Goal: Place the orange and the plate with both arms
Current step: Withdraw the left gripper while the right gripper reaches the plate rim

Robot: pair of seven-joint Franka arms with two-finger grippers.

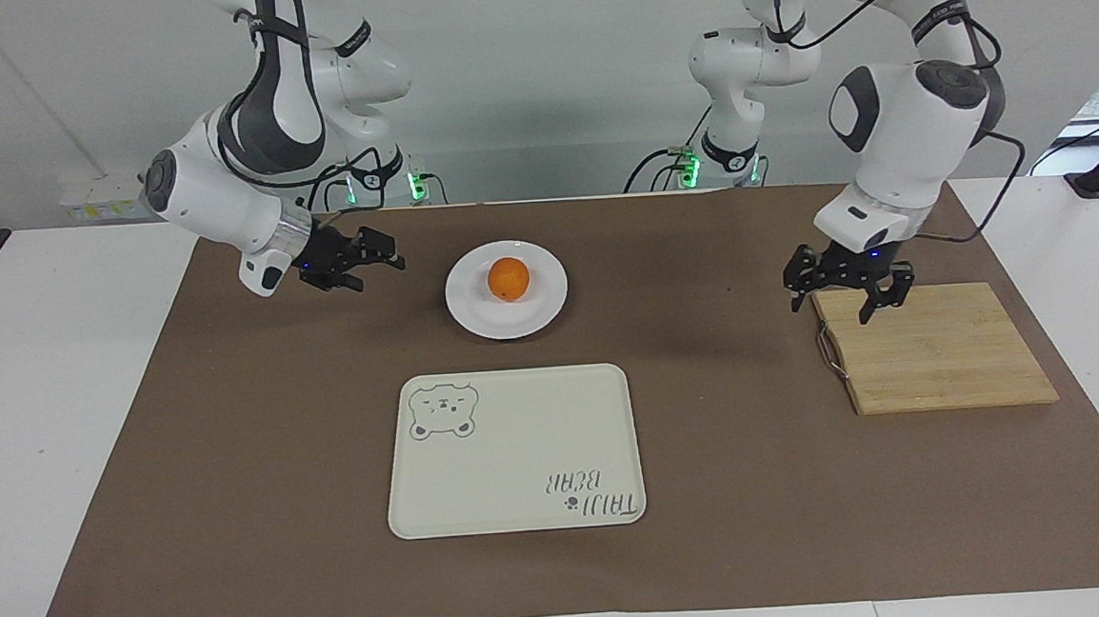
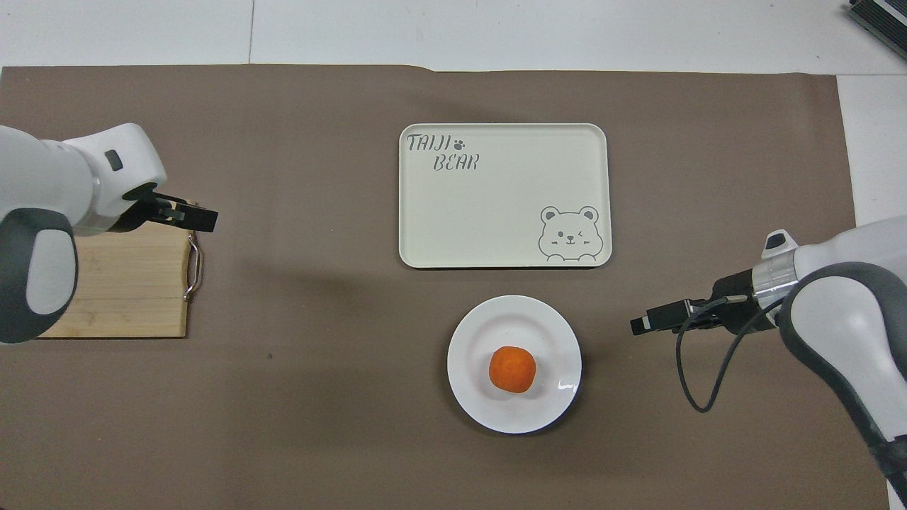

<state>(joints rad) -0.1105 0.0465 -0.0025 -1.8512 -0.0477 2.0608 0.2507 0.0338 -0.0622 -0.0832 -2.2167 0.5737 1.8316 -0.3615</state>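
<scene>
Two white, rounded jointed robot arms point(image 1: 892, 135) with dark grey joint sections and round dark grey end caps. Silver metal wrist rings. Black two-finger left gripper point(image 1: 840, 300) and right gripper point(image 1: 375, 262). Loose black cables looped beside each wrist. Black bands with white lettering. Green lights at the bases.
</scene>
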